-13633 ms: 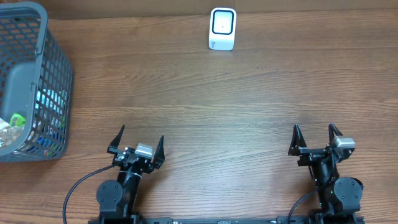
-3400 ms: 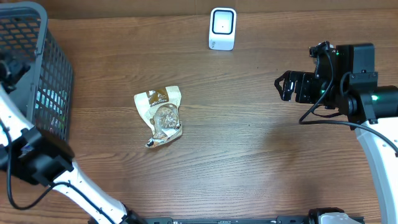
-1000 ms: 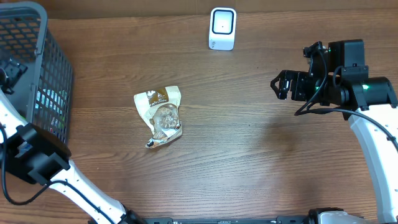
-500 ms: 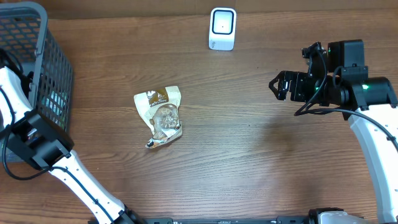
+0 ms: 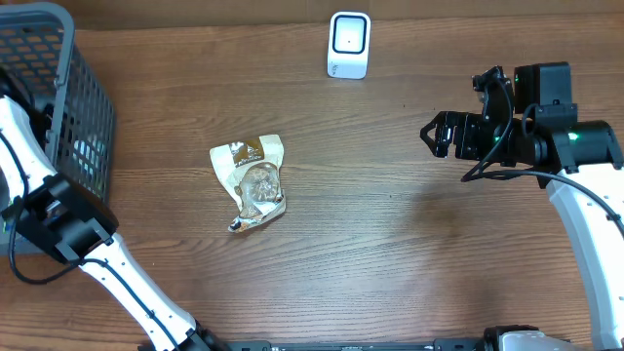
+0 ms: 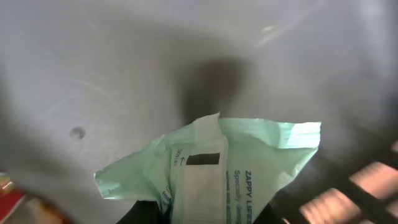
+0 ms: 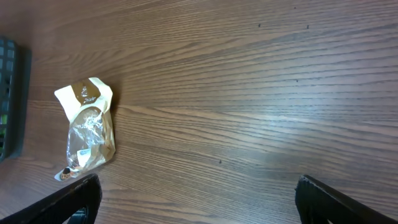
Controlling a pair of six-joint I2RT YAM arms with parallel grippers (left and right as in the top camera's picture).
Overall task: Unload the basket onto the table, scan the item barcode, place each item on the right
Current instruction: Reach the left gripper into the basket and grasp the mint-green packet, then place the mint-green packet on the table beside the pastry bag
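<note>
Judging from how things lie, the scan is barely begun: the green packet (image 6: pixel 249 162) is down in the grey basket (image 5: pixel 88 107) at the left edge of the bench (image 5: pixel 390 263), well apart from the white scanner (image 5: pixel 349 44) at the far side. Lifting it out, carrying it across and turning its barcode to the scanner are all yet to do. A brown snack bag (image 5: pixel 251 180) lies flat on the bench between basket and scanner.

The left arm (image 5: pixel 21 146) reaches down into the basket. The left hand (image 6: pixel 208 214) seems pinched on the packet's lower edge, though its fingers are mostly cut off at the frame's bottom. The right hand (image 5: pixel 436 136) hovers over the bench's right side, spread wide and holding nothing.
</note>
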